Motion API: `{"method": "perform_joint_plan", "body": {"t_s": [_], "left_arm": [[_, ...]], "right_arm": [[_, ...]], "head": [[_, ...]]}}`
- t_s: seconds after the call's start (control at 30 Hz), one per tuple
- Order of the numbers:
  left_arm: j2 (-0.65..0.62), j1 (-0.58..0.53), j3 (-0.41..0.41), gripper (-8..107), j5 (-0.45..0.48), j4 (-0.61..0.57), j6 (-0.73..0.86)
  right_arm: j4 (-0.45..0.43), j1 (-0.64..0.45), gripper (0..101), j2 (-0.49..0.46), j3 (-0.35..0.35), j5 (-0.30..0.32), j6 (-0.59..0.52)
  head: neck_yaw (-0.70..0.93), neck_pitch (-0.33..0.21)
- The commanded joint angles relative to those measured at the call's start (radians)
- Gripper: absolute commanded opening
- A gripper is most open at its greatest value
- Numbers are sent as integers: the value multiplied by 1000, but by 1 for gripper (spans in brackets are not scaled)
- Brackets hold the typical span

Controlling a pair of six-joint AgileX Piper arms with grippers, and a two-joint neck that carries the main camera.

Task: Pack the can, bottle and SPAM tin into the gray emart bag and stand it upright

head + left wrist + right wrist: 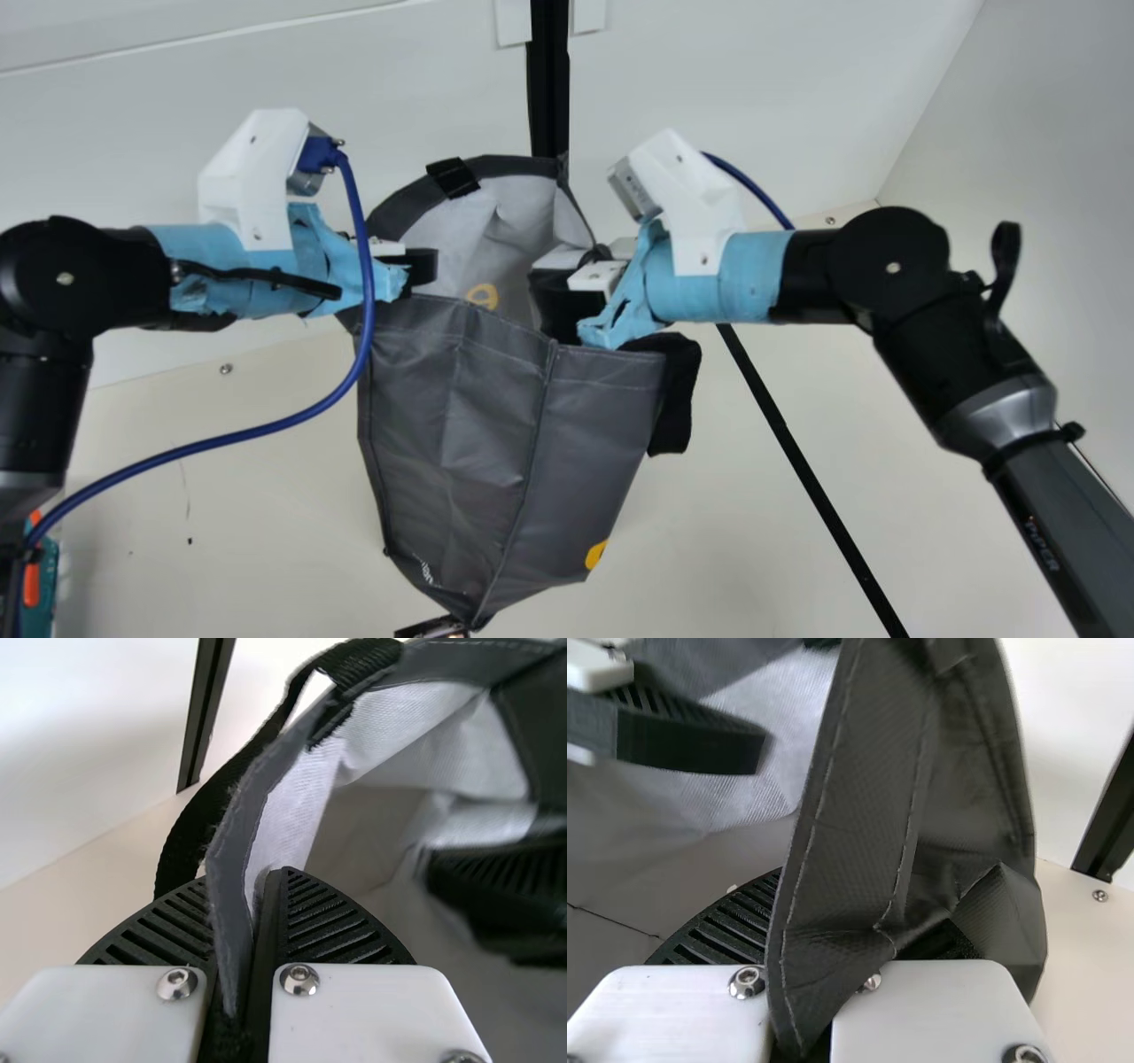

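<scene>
- Workpiece: the gray emart bag (443,399) hangs tilted over the bench (266,514), mouth toward the bench's far edge, lowest corner toward its near edge. Whether it is loaded cannot be told.
- Left gripper (255,881): closed on the rim, fabric clamped between the fingers.
- Right gripper (824,895): closed on the rim; the fabric folds over here.
- Step in hand, as judged: set the bag upright. Lower both grippers together; level the rim as the base meets the bench.
- Land the base flat, clear of the dark item (430,628) near the lowest corner; its identity cannot be told.
- Maintain light, even tension. Excess pull may slip the folded grip; slack may collapse the wall.
- Before release, confirm that the base bears weight. Keep the black strap (678,390) from snagging during withdrawal.
</scene>
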Motion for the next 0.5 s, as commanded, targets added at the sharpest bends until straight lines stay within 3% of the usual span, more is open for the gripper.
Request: {"method": "perform_joint_plan", "body": {"t_s": [0.0, 0.47], "left_arm": [[9, 1, -14, -8, 0, 3, 0], [-8, 3, 17, -8, -34, -3, 5]], "right_arm": [[-17, 23, 0, 1, 7, -24, 2], [-26, 74, 0, -23, 62, -83, 12]], "head": [[-2, -23], [-2, -23]]}}
